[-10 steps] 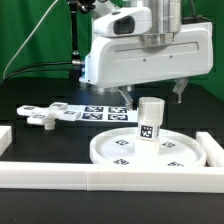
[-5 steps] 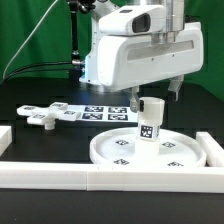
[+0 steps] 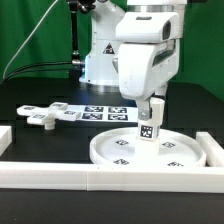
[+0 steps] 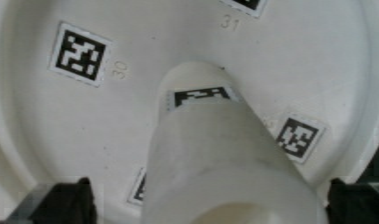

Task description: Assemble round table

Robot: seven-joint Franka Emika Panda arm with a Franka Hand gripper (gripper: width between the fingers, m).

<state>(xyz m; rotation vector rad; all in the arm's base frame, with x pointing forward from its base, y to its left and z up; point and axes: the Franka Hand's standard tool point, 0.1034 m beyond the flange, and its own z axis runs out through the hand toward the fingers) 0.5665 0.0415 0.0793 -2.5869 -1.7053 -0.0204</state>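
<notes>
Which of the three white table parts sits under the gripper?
The cylinder leg, upright on the round disc, below the open gripper; the cross-shaped foot lies apart.

Exterior wide, wrist close downward, sharing leg (image 3: 150, 122) (image 4: 221, 150)

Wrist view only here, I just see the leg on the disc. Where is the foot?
Observer: The foot lies flat at the exterior view's left, apart from the disc.
Operator: Is the leg upright?
Observer: Yes, the leg stands upright on the disc.
Operator: Anything else near the foot?
Observer: The marker board lies beside it, beyond the disc.
</notes>
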